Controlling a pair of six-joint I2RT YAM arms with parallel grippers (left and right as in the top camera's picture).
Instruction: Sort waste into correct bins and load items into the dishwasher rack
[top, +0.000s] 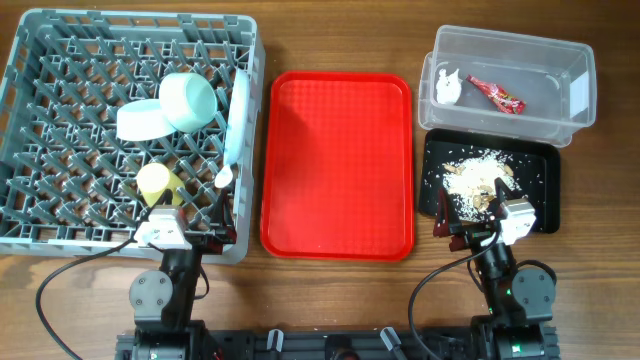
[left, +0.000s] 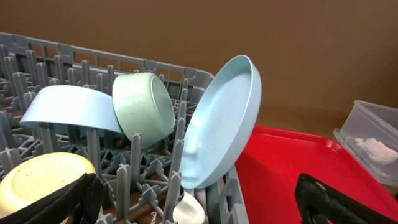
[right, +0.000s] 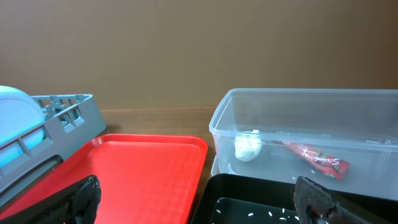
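Note:
The grey dishwasher rack (top: 40, 60) at the left holds two mint-blue bowls (top: 145, 118) (top: 190, 100), a yellow cup (top: 157, 180), a pale plate (top: 238, 115) standing on edge and a white spoon (top: 224, 177). I cannot make out the fork. The clear tub (top: 575, 95) holds the white tissue (top: 447, 88) and red wrapper (top: 495, 95). The black tray (top: 540, 185) holds the food scraps (top: 475, 178). My left gripper (top: 200, 238) is open and empty at the rack's near edge. My right gripper (top: 465, 232) is open and empty at the black tray's near edge.
An empty red serving tray (top: 338, 165) lies between the rack and the bins. In the left wrist view the plate (left: 221, 124), bowls (left: 143, 106) and cup (left: 43, 177) stand just beyond the fingers (left: 199, 208). The right wrist view shows the tub (right: 298, 134) ahead of the fingers (right: 199, 205).

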